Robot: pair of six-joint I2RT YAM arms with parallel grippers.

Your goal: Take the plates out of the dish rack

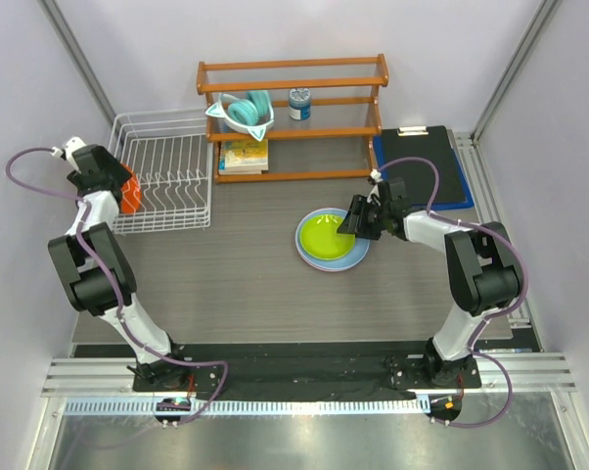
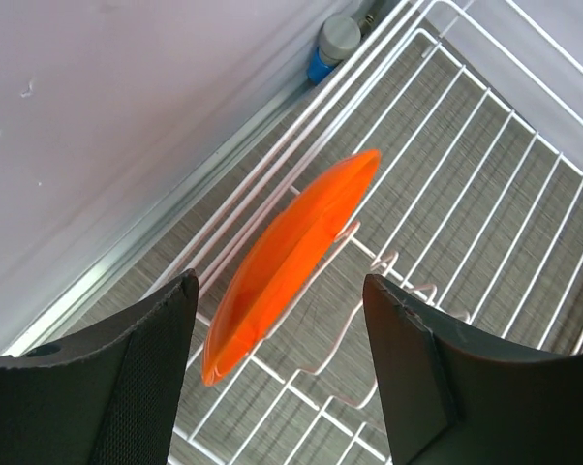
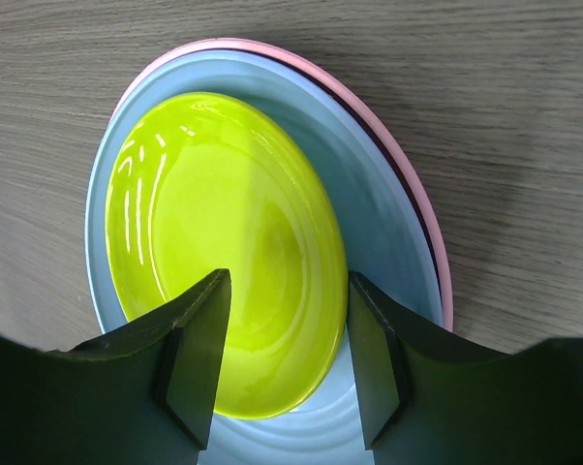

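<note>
Plates and pincers at the dish rack and mid-bench. Left pincer (image 2: 280,286) hangs over the left end of the white wire dish rack (image 1: 162,116), which stands at the far left of the bench (image 1: 255,284). Its jaws are parted, and the orange plate (image 2: 291,262) stands on edge between them, held upright among the rack's tines. In the left wrist view the plate's lower rim lies just beside the left finger (image 2: 127,378), while a clear gap separates its face from the right finger (image 2: 437,378). Neither finger can be seen pressing on the plate. This is the only plate visible in the rack.

Right pincer (image 3: 288,291) is lowered over a stack of three plates lying flat on the bench, right of centre and well apart from the rack. The lime green plate (image 3: 224,223) sits on top, nested in the larger light blue plate (image 3: 359,194), with the pink plate (image 3: 413,189) beneath and showing only as a rim on one side. This pincer's jaws are also parted and grip nothing. The near part of the green plate shows in the gap between the fingertips.
</note>
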